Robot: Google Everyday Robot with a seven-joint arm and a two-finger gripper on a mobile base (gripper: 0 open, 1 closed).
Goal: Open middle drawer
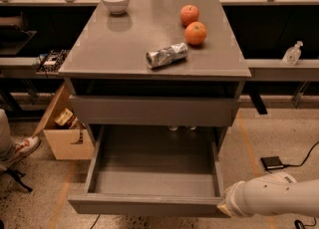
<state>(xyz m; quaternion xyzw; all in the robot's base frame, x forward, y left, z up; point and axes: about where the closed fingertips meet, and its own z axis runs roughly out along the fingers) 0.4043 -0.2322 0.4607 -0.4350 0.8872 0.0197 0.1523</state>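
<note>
- One view only: high in front of the cabinet (pixel 124 49), tilted down at it, fairly near.
- Gripper (pixel 224 207) sits low right in frame.

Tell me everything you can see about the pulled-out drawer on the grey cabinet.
The middle drawer is a wide, shallow grey tray with a plain, handleless front panel, matte like painted metal. It stands pulled far out and level, below the closed drawer front, its floor bare. The gripper, on the white arm, is at the front panel's right end; contact cannot be told.
</note>
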